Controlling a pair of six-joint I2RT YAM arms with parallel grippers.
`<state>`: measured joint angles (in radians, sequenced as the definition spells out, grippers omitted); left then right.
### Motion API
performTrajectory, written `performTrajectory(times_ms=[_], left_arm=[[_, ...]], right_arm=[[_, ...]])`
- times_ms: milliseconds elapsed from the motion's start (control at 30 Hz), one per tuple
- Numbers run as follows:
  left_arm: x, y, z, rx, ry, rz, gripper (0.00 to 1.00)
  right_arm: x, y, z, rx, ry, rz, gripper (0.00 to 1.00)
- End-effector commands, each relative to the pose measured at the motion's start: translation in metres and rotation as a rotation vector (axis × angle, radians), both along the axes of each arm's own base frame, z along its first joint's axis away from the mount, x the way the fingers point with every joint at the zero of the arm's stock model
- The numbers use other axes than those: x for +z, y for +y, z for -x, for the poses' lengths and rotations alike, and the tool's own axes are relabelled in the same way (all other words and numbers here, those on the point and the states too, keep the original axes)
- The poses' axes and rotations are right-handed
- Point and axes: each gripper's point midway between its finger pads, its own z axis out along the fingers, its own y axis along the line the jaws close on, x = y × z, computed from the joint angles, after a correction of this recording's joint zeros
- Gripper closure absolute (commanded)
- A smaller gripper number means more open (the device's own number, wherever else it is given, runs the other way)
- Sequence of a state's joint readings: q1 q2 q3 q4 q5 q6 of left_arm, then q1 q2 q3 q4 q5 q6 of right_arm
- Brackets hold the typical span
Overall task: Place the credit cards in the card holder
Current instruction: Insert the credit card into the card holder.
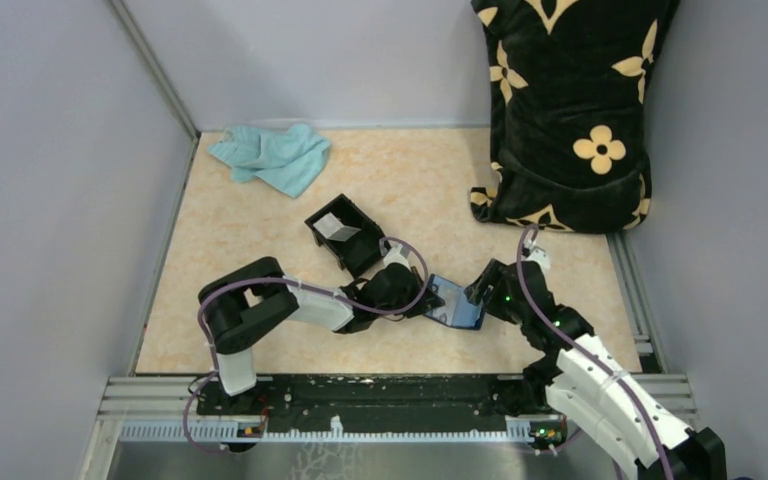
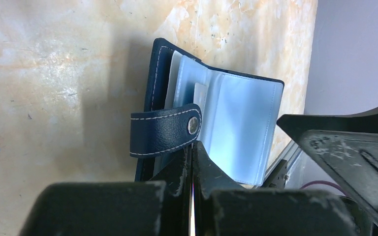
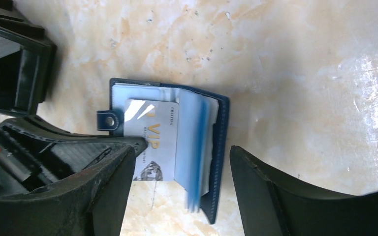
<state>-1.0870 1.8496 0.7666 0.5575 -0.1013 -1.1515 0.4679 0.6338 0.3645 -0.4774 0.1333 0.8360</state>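
Note:
The card holder [image 1: 457, 305], a navy wallet, lies open on the marble top between both grippers. Its tab and silver snap [image 2: 193, 125] stand just beyond my left gripper [image 2: 193, 145]. That gripper is shut, its tips pressed together at the wallet's left side. A pale credit card [image 3: 155, 128] printed "VIP" lies in the card holder [image 3: 221, 147], its lower end sticking out. The light-blue sleeves [image 3: 197, 147] beside it are blurred. My right gripper [image 3: 181, 150] hangs open above them, with one finger on each side of the wallet and nothing held. Another pale card [image 1: 338, 228] lies in the black box [image 1: 365, 252].
A teal cloth [image 1: 272, 157] is bunched at the back left. A black cushion with cream flowers [image 1: 570, 110] leans at the back right. Grey walls enclose the table, and a metal rail [image 1: 390, 400] runs along the near edge. The black box [image 3: 19, 64] stands just left of the wallet.

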Motion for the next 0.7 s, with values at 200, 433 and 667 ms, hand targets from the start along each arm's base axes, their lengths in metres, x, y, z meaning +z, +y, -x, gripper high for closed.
performTrajectory(times_ms=[200, 433, 667], left_arm=[[-0.017, 0.004, 0.002, -0.005, 0.003, -0.063, 1.0], [-0.007, 0.005, 0.003, -0.007, -0.016, -0.03, 1.0], [0.006, 0.002, 0.004, -0.021, -0.041, 0.02, 1.0]], right_arm=[[0.008, 0.003, -0.01, 0.009, -0.017, 0.003, 0.28], [-0.011, -0.002, -0.004, -0.012, 0.021, 0.019, 0.31], [-0.032, -0.004, 0.002, -0.024, 0.065, 0.027, 0.62]])
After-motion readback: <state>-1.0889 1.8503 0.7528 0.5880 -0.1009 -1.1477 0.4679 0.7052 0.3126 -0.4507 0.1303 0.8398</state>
